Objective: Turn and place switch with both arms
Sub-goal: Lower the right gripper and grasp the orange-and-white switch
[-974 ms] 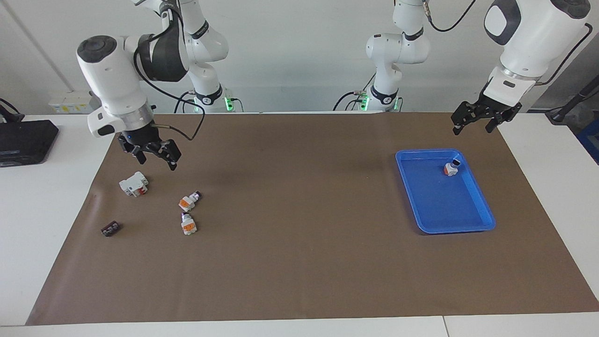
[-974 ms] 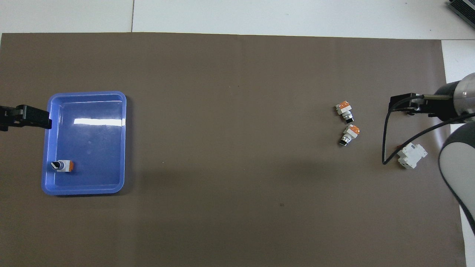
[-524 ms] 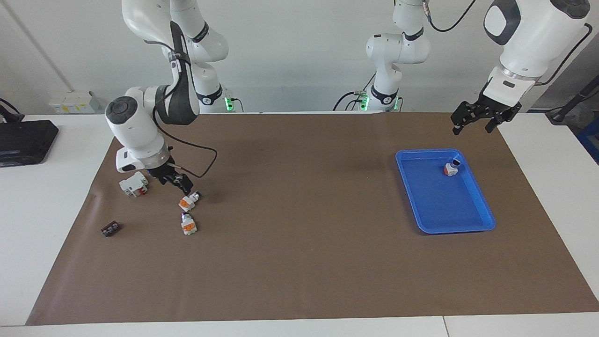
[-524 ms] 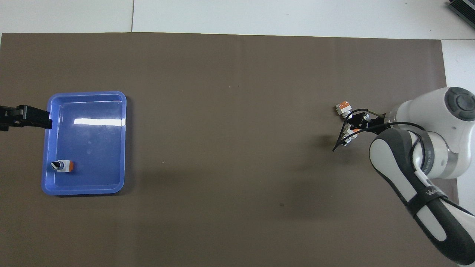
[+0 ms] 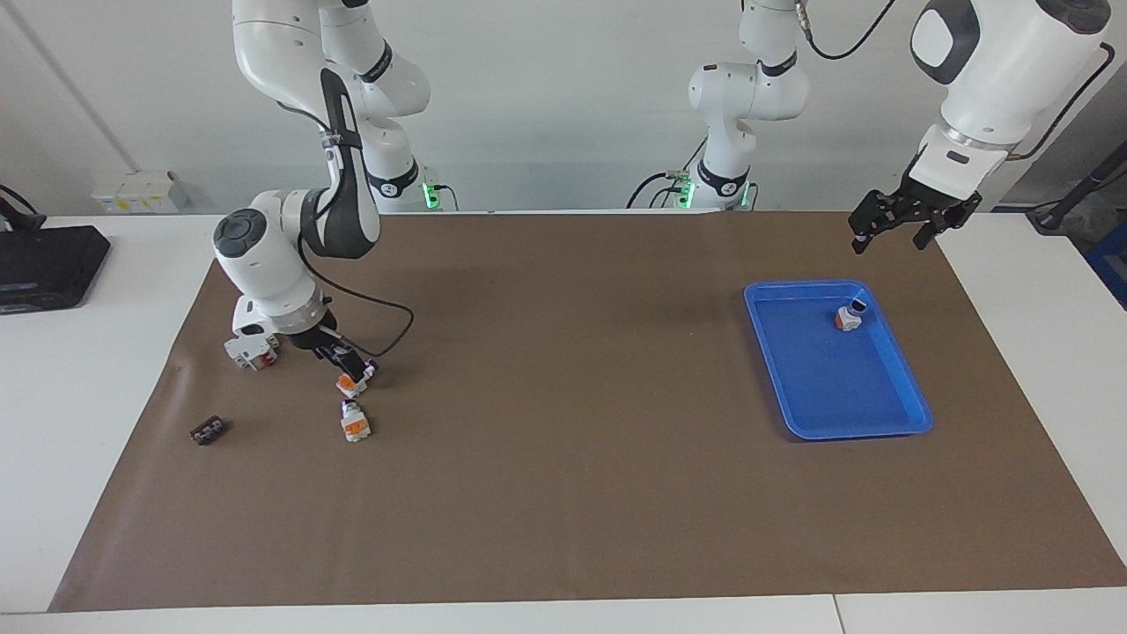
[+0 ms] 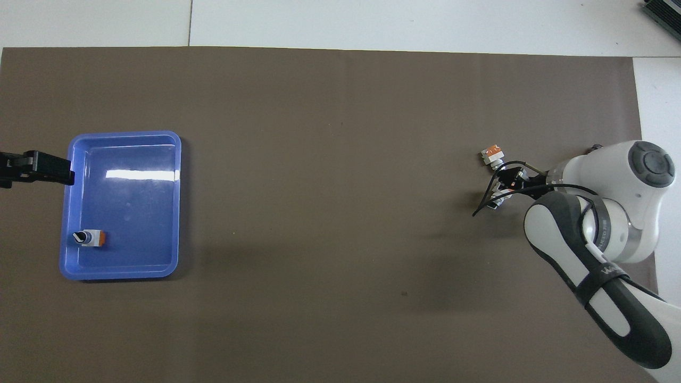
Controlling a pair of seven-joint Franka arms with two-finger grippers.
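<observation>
Two switches lie on the brown mat toward the right arm's end. My right gripper (image 5: 350, 363) is down at the switch (image 5: 352, 382) nearer to the robots. It is open, with a finger on either side of the switch's dark-tipped end, and I cannot tell whether it touches. In the overhead view the right gripper (image 6: 507, 181) covers most of this switch (image 6: 495, 201). The other switch (image 5: 355, 423) (image 6: 492, 154) lies free just farther out. Another switch (image 5: 850, 315) (image 6: 90, 238) rests in the blue tray (image 5: 836, 387). My left gripper (image 5: 894, 227) waits open in the air beside the tray.
A larger white block with a red part (image 5: 251, 348) sits next to the right wrist. A tiny dark flat piece (image 5: 209, 429) lies farther out near the mat's edge. A black box (image 5: 44, 264) stands off the mat. The green-lit bases (image 5: 722, 185) of my two arms stand at the robots' edge of the table.
The right arm came almost straight down to the nearer switch, and its gripper now straddles it. The left arm and all switches stayed put.
</observation>
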